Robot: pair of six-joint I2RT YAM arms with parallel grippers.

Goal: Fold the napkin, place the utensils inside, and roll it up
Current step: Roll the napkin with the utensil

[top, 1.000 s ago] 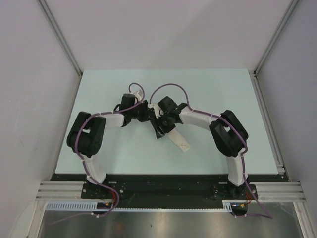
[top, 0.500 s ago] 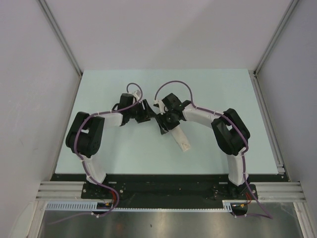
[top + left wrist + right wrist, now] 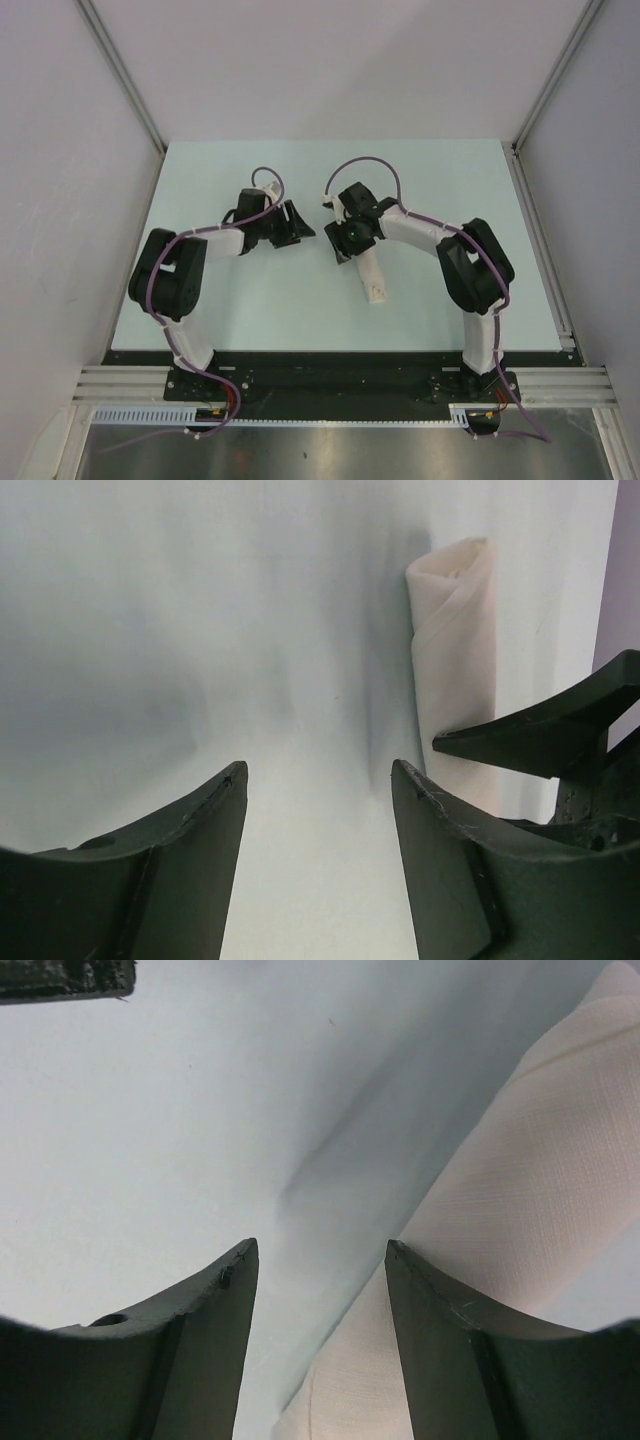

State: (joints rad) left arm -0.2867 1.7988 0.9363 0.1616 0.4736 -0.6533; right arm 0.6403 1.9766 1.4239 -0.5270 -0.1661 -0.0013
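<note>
The napkin [image 3: 369,279] lies as 1 slim, tightly rolled white tube on the pale green table [image 3: 230,310], just right of centre. The left wrist view shows overlapping wrapped layers at its end, and the right wrist view shows a fine woven texture. Its near end rests free on the table, clear of both arms. The 2 arms rise from their bases at the near edge, elbows bent outward, forearms reaching in toward the middle. The right gripper [image 3: 343,250] hangs at the roll's far end with its jaws apart and gripping nothing. 1 of its fingers stands over the cloth's edge, with mostly bare table in the gap. The left gripper [image 3: 300,226] sits just left of it, apart from the cloth, jaws likewise spread and empty. The roll's long axis runs diagonally from near right to far left, and the far end is hidden under the right gripper in the top view.
</note>
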